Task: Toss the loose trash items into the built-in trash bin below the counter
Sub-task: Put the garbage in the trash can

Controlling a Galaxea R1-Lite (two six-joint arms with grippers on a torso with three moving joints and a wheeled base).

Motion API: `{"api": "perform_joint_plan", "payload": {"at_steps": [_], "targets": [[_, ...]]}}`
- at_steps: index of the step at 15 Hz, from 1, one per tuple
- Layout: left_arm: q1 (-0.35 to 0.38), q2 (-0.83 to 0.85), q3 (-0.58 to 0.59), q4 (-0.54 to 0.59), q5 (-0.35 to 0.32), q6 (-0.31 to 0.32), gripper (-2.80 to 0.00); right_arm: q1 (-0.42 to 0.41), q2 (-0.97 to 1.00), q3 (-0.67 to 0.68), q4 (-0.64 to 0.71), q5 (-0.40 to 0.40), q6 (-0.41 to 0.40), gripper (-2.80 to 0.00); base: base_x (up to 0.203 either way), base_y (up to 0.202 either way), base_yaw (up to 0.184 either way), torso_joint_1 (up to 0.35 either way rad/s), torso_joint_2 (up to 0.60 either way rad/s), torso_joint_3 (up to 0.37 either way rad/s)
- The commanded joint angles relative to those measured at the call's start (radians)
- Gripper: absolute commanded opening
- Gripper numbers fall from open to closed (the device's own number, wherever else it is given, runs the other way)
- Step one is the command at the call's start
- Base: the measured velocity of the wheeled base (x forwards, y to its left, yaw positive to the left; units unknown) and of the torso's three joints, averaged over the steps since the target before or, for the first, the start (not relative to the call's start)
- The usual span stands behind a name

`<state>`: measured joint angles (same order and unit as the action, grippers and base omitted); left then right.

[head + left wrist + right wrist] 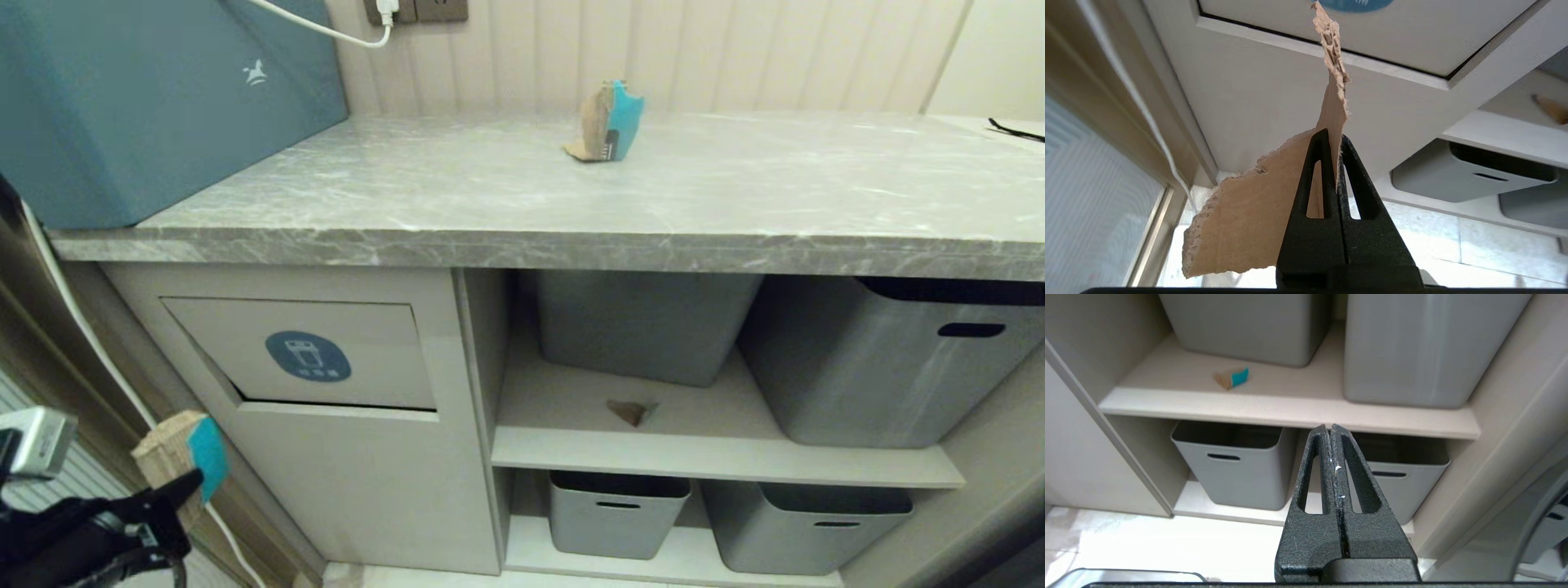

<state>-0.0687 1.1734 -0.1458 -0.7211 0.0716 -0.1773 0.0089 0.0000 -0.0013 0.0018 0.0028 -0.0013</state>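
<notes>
Bystander items I see around the cabinet

At upper left of my head view sits a large teal-blue box [155, 98] with a small white horse logo [255, 73], and a white cable [326, 31] runs to a wall socket [416, 10] at top centre. Right of centre, two grey storage bins [645, 327] stand on the middle shelf [718, 465], two smaller ones [616, 514] below it. A thin black object [1016, 129] lies at far right.
</notes>
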Motion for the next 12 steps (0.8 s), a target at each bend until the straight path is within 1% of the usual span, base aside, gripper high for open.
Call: {"api": "perform_joint_plan", "payload": {"at_steps": [1, 3, 5, 7, 12], "targets": [[-0.002, 0.046, -0.017, -0.005, -0.001, 0.005, -2.8, 0.0, -0.002, 0.0, 0.0, 0.0, 0.0, -2.8, 0.0, 0.0, 0.0, -0.131, 0.45, 0.328], [-0.002, 0.049, -0.012, -0.005, -0.001, 0.005, -2.8, 0.0, -0.002, 0.0, 0.0, 0.0, 0.0, -2.8, 0.0, 0.0, 0.0, -0.124, 0.45, 0.312], [-0.003, 0.054, -0.011, -0.004, -0.001, 0.008, -2.8, 0.0, 0.0, 0.0, 0.0, 0.0, 0.0, -2.8, 0.0, 0.0, 0.0, -0.051, 0.2, 0.153], [-0.005, 0.08, -0.018, -0.004, -0.001, 0.01, -2.8, 0.0, -0.002, 0.0, 0.0, 0.0, 0.0, -2.8, 0.0, 0.0, 0.0, -0.014, 0.07, 0.046], [-0.005, 0.172, -0.107, -0.008, -0.006, 0.009, -2.8, 0.0, -0.002, 0.001, 0.0, 0.0, -0.002, -2.8, 0.0, 0.0, 0.0, 0.0, 0.01, 0.005]]}}
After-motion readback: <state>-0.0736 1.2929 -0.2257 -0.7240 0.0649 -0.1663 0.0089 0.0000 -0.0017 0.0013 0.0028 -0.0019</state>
